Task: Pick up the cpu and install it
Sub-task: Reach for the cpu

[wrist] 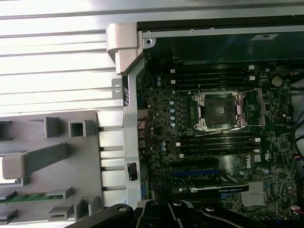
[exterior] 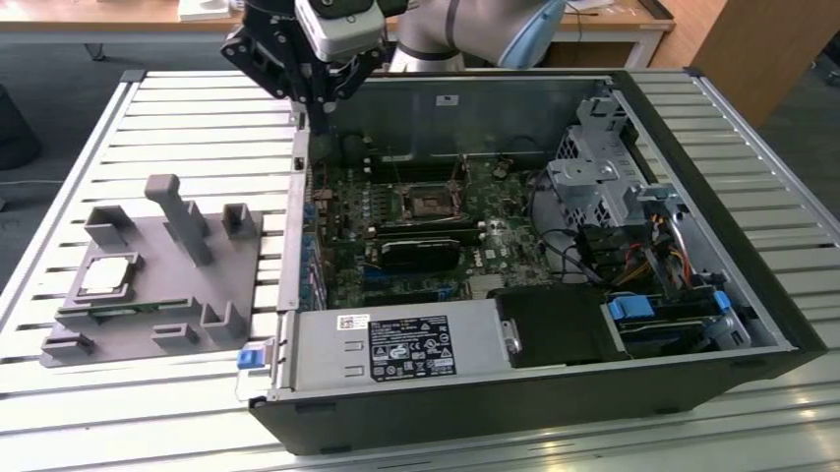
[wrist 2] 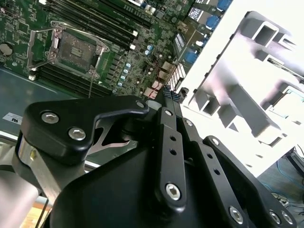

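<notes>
Desk of pale metal slats carries everything. On it, toward the exterior view's right, lies an open black computer case, its side off. Inside it a green motherboard faces up, and a grey power supply sits along the near wall.

Beside the case, on the exterior view's left, a grey plastic fixture rests flat on the slats, with upright blocks and posts rising from it.

The arm's black tool hangs above the far end of the case wall that faces the fixture, pointing down. It is pressed together. Nothing is seen in it.

The black-framed socket sits near the middle of the motherboard. It shows in the first wrist view and in the second wrist view with its metal frame around a bare square.

The cpu lies flat in a pocket of the fixture, silver top up, well apart from the tool and the socket.
</notes>
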Controlling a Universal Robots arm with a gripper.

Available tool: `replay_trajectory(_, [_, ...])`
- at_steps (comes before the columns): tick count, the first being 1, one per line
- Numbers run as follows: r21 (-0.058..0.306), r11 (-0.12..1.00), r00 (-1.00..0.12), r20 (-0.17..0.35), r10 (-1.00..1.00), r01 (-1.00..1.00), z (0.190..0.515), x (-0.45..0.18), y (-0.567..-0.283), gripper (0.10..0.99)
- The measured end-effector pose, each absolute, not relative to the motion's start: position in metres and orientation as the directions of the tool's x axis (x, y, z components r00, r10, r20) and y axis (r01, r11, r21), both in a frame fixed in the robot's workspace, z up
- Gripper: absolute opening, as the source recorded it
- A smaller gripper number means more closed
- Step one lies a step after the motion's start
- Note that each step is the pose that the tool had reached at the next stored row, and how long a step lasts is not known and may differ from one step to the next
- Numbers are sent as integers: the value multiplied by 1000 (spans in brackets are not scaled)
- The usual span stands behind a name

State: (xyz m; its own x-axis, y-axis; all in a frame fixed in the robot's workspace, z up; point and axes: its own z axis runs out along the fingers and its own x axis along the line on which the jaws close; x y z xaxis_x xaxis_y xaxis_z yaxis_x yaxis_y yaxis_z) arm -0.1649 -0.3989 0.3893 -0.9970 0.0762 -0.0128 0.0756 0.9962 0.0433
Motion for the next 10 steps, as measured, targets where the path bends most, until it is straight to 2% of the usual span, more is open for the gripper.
replay_trajectory(10, [43,996,-997,-11,76,76,389,-171,-399,106])
